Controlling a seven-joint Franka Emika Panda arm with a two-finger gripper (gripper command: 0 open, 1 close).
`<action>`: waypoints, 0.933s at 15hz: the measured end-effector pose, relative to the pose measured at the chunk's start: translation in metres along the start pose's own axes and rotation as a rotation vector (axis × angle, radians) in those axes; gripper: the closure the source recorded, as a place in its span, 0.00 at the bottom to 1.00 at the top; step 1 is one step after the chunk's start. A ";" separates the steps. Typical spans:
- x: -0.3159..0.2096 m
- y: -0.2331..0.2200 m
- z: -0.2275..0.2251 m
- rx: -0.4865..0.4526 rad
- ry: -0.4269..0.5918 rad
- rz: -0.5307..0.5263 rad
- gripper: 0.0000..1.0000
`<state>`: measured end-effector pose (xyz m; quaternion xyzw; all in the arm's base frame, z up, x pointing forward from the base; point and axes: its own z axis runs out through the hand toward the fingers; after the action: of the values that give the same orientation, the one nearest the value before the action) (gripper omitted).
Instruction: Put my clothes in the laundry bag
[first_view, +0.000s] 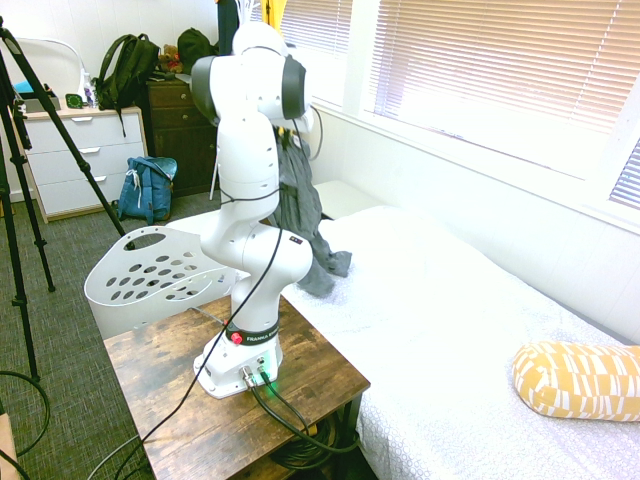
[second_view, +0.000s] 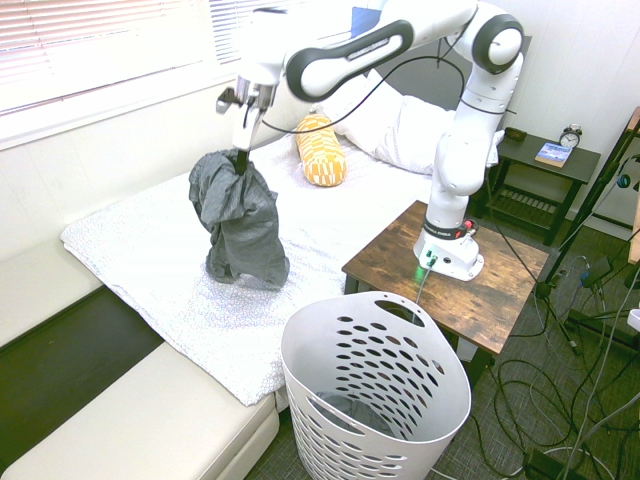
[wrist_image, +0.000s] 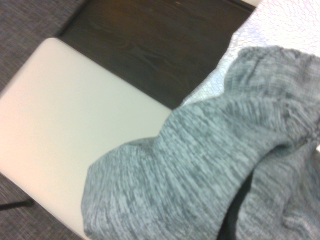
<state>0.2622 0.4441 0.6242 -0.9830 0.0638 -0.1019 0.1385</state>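
Bedroom, white bed (second_view: 150, 250): gripper (second_view: 240, 152) clenched on the grey sweatshirt (second_view: 238, 228), hanging limp below it; soft, light, best pinched at a bunched fold. Basket (second_view: 375, 380) stood well apart.

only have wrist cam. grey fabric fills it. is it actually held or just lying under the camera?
Observer: Held. The gripper is shut on the grey garment, pinching its top.
Operator: fully off the bed?
Observer: Yes. Its lower end is in the air above the white bedspread; the rest hangs from the fingers.
Operator: where's the basket?
Observer: The white laundry basket stands on the floor, off the bed's edge and in front of the small wooden table, clear of the garment.
Operator: anything in it?
Observer: Something dark shows at the bottom; I cannot tell what.
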 end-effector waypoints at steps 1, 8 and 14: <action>-0.029 -0.015 -0.048 0.022 0.009 -0.016 1.00; -0.088 -0.061 -0.156 0.095 -0.027 -0.095 1.00; -0.184 -0.041 -0.153 0.045 -0.063 -0.164 1.00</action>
<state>0.0538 0.4721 0.7463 -0.9843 -0.0237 -0.0833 0.1537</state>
